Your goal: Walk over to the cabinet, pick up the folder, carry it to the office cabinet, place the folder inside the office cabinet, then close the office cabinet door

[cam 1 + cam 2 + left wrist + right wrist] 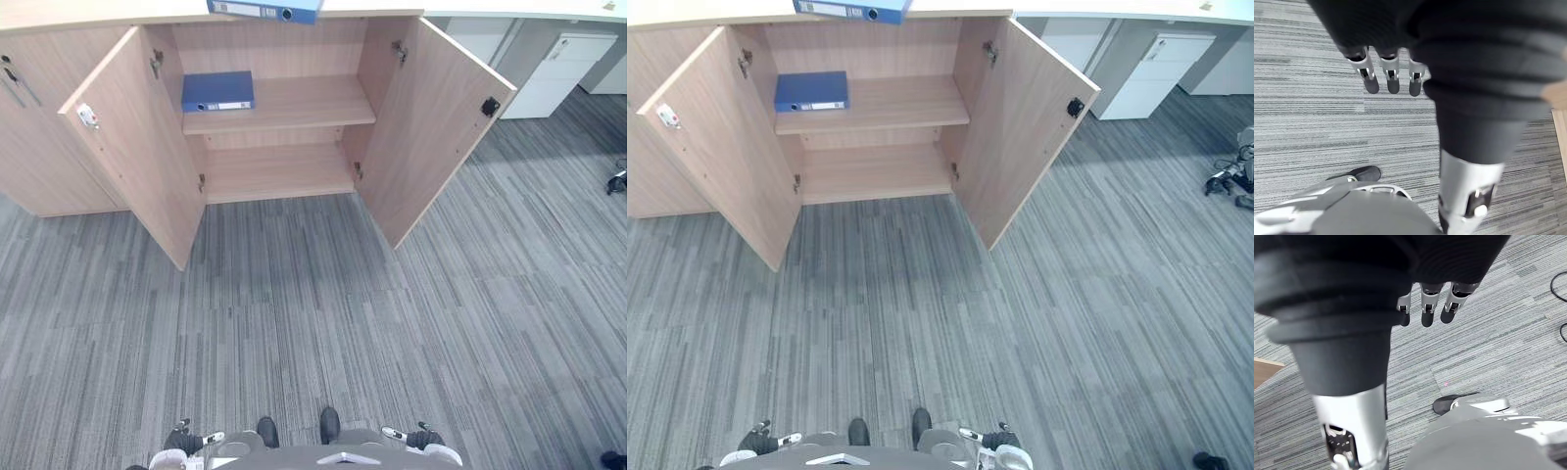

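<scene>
Plainly, walk first: from well apart, close in squarely on the cabinet (pixel 294 49) across the carpet (pixel 313 313), aiming between the left door (pixel 137 147) and the right door (pixel 431 127), both swung wide, and stop short enough not to brush either leaf. Carry the left hand (pixel 1392 78) and the right hand (pixel 1427 308) as seen, hanging low at the sides with fingers straight and relaxed, holding nothing, until within reach. Look to two blue folders: the folder on top (pixel 265 9), lying flat on the cabinet's top and overhanging its front edge, and the folder on the shelf (pixel 217 91), lying flat at the left end of the upper shelf (pixel 313 103), pale label toward the front. Cannot tell from here which of them counts as the task's own; judge the top one the likelier pick, being outside and easy to grip by the overhanging edge. Take it with both hands if possible, thumb under and fingers over, and hold it level. Inside, find room to spare: upper shelf bare to the right of its folder, lower shelf (pixel 279 171) holding nothing. Slide the folder in flat beside the other, clear of the hinges, then push each door shut by its outer face. Ignore the white drawer unit (pixel 554 73) off to the right.
</scene>
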Available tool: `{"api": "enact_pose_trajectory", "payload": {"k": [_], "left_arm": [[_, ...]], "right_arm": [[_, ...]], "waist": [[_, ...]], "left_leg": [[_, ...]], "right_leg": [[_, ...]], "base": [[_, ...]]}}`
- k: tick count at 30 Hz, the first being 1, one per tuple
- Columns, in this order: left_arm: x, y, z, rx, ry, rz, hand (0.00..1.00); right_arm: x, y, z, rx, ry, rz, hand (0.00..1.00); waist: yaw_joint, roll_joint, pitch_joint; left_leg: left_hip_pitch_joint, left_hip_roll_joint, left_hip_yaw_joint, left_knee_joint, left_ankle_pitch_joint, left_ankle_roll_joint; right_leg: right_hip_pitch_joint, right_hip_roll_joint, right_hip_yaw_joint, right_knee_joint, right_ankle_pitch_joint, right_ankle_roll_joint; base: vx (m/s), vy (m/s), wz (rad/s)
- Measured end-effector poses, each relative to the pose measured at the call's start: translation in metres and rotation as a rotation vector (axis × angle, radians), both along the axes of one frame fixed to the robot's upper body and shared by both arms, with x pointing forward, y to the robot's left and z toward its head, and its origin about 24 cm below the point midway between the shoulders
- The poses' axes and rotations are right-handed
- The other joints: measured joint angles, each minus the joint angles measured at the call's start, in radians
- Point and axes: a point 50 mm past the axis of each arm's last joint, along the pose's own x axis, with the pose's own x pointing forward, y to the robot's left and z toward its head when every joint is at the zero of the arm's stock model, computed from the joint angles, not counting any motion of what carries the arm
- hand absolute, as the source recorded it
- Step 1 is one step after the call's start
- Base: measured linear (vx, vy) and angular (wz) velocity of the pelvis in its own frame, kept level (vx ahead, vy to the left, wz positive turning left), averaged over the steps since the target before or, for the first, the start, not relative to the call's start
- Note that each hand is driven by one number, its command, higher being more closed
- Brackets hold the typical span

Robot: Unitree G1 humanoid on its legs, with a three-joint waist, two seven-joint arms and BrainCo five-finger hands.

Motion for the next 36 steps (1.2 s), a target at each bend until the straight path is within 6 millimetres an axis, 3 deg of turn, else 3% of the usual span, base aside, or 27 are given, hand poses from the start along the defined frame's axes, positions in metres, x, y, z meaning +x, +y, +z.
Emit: {"api": "enact_pose_trajectory", "payload": {"k": [2, 3, 5, 7, 10, 13, 15, 16, 17, 18, 20, 22, 24, 26, 29, 30, 32, 33, 35, 36], "left_arm": [[0.003, -0.002, 0.0, 0.003, -0.003, -0.016, 0.0], [0.004, -0.003, 0.0, 0.013, -0.005, -0.029, 0.0], [0.008, -0.002, 0.002, 0.023, -0.016, -0.033, 0.0], [0.013, 0.001, 0.004, 0.04, -0.039, -0.028, 0.0], [0.02, -0.001, 0.006, 0.045, -0.056, -0.028, 0.0], [0.025, -0.002, 0.007, 0.044, -0.069, -0.033, 0.0], [0.025, -0.007, 0.006, 0.028, -0.071, -0.013, 0.0], [0.025, -0.012, 0.005, 0.012, -0.073, -0.002, 0.0], [0.029, -0.015, 0.006, 0.004, -0.093, 0.005, 0.0], [0.031, -0.016, 0.006, -0.002, -0.1, 0.017, 0.0], [0.039, -0.023, 0.009, -0.029, -0.144, 0.079, 0.0], [0.048, -0.03, 0.012, -0.046, -0.181, 0.079, 0.0], [0.057, -0.033, 0.017, -0.05, -0.221, 0.07, 0.0], [0.066, -0.034, 0.021, -0.049, -0.252, 0.065, 0.0], [0.071, -0.034, 0.023, -0.048, -0.269, 0.051, 0.0], [0.073, -0.035, 0.024, -0.046, -0.274, 0.038, 0.0], [0.072, -0.038, 0.023, -0.048, -0.268, 0.023, 0.0], [0.069, -0.038, 0.022, -0.051, -0.258, 0.027, 0.0], [0.067, -0.03, 0.021, -0.035, -0.251, 0.033, 0.0], [0.066, -0.027, 0.021, -0.028, -0.245, 0.035, 0.0]], "right_arm": [[0.002, 0.0, 0.001, 0.0, -0.007, 0.001, 0.0], [0.006, -0.002, 0.003, -0.01, -0.03, 0.0, 0.0], [0.013, -0.002, 0.007, -0.016, -0.077, -0.007, 0.0], [0.018, -0.001, 0.01, -0.007, -0.116, -0.035, 0.0], [0.019, -0.002, 0.011, 0.006, -0.129, -0.065, 0.0], [0.017, -0.002, 0.01, -0.002, -0.114, -0.081, 0.0], [0.012, -0.004, 0.009, -0.003, -0.105, -0.108, 0.0], [0.012, -0.009, 0.01, -0.015, -0.106, -0.115, 0.0], [0.015, -0.011, 0.011, -0.02, -0.118, -0.114, 0.0], [0.017, -0.011, 0.012, -0.022, -0.125, -0.113, 0.0], [0.019, -0.013, 0.014, -0.03, -0.139, -0.123, 0.0], [0.02, -0.01, 0.014, -0.025, -0.147, -0.132, 0.0], [0.026, -0.001, 0.015, -0.005, -0.169, -0.123, 0.0], [0.032, 0.008, 0.015, 0.025, -0.186, -0.125, 0.0], [0.03, 0.01, 0.014, 0.036, -0.182, -0.147, 0.0], [0.029, 0.012, 0.014, 0.039, -0.179, -0.152, 0.0], [0.024, 0.009, 0.012, 0.036, -0.167, -0.168, 0.0], [0.023, 0.01, 0.012, 0.039, -0.16, -0.168, 0.0], [0.019, 0.018, 0.009, 0.06, -0.146, -0.173, 0.0], [0.018, 0.023, 0.008, 0.071, -0.144, -0.172, 0.0]], "waist": [[0.006, 0.007, 0.01], [0.004, 0.016, 0.018], [-0.002, 0.014, 0.031], [0.001, 0.004, 0.032], [-0.017, 0.012, 0.037], [-0.034, 0.016, 0.039], [-0.044, 0.027, 0.038], [-0.039, 0.059, 0.037], [-0.029, 0.066, 0.038], [-0.033, 0.07, 0.039], [-0.036, 0.092, 0.053], [-0.022, 0.083, 0.059], [-0.007, 0.067, 0.059], [0.002, 0.062, 0.058], [0.021, 0.055, 0.062], [0.029, 0.047, 0.062], [0.031, 0.055, 0.054], [0.039, 0.048, 0.043], [0.037, 0.006, 0.01], [0.038, -0.014, 0.0]], "left_leg": [[0.003, 0.002, 0.002, 0.036, -0.035, 0.004], [0.012, 0.006, 0.002, 0.049, -0.05, 0.005], [0.023, 0.005, -0.009, 0.086, -0.081, 0.011], [0.049, 0.008, -0.023, 0.103, -0.115, 0.008], [0.094, 0.025, -0.054, 0.049, -0.115, 0.007], [0.139, 0.039, -0.097, -0.01, -0.135, -0.048], [0.183, 0.061, -0.121, -0.013, -0.163, -0.083], [0.189, 0.095, -0.112, 0.016, -0.162, -0.103], [0.145, 0.118, -0.092, 0.117, -0.15, -0.127], [0.108, 0.133, -0.088, 0.204, -0.147, -0.129], [-0.038, 0.237, -0.068, 0.642, -0.117, -0.115], [-0.106, 0.305, -0.027, 0.857, -0.119, -0.114], [-0.188, 0.34, 0.022, 0.909, -0.127, -0.101], [-0.286, 0.355, 0.055, 0.86, -0.141, -0.079], [-0.352, 0.314, 0.1, 0.595, -0.143, -0.075], [-0.363, 0.276, 0.097, 0.461, -0.118, -0.089], [-0.372, 0.238, 0.076, 0.277, -0.031, -0.085], [-0.37, 0.214, 0.057, 0.274, 0.057, -0.07], [-0.369, 0.169, 0.079, 0.306, 0.028, -0.05], [-0.352, 0.151, 0.098, 0.314, -0.003, -0.042]], "right_leg": [[-0.046, -0.011, -0.015, 0.145, -0.045, 0.035], [-0.107, -0.017, -0.03, 0.29, -0.052, 0.039], [-0.214, -0.046, -0.067, 0.519, -0.052, 0.016], [-0.292, -0.066, -0.097, 0.652, -0.134, 0.004], [-0.333, -0.058, -0.156, 0.528, -0.174, -0.001], [-0.345, -0.027, -0.139, 0.242, -0.061, -0.036], [-0.321, -0.02, -0.151, 0.25, 0.02, -0.062], [-0.312, 0.005, -0.171, 0.27, -0.01, -0.082], [-0.305, 0.012, -0.181, 0.273, -0.03, -0.107], [-0.289, 0.016, -0.185, 0.262, -0.039, -0.111], [-0.149, 0.065, -0.189, 0.17, -0.049, -0.126], [-0.054, 0.082, -0.181, 0.133, -0.06, -0.144], [-0.005, 0.081, -0.158, 0.1, -0.067, -0.152], [0.04, 0.079, -0.139, 0.038, -0.079, -0.139], [0.111, 0.045, -0.126, -0.007, -0.093, -0.115], [0.135, 0.021, -0.115, -0.018, -0.11, -0.092], [0.156, -0.003, -0.103, -0.036, -0.143, -0.06], [0.163, -0.024, -0.08, -0.028, -0.177, -0.043], [0.155, -0.077, -0.053, 0.021, -0.207, -0.031], [0.11, -0.102, -0.034, 0.125, -0.202, -0.024]], "base": [[0.05, 0.03, -0.08], [0.07, 0.065, 0.03], [0.12, 0.063, 0.11], [0.21, 0.016, 0.08], [0.25, -0.069, 0.29], [0.38, -0.172, 0.46], [0.46, -0.226, 0.49], [0.66, -0.328, 0.19], [0.65, -0.328, 0.11], [0.55, -0.279, 0.11], [0.53, -0.219, 0.05], [0.38, -0.132, -0.19], [0.32, -0.074, -0.31], [0.33, 0.023, -0.27], [0.29, 0.149, -0.12], [0.3, 0.204, -0.14], [0.31, 0.262, -0.27], [0.38, 0.344, -0.38], [0.44, 0.311, -0.33], [0.46, 0.263, -0.26]]}}
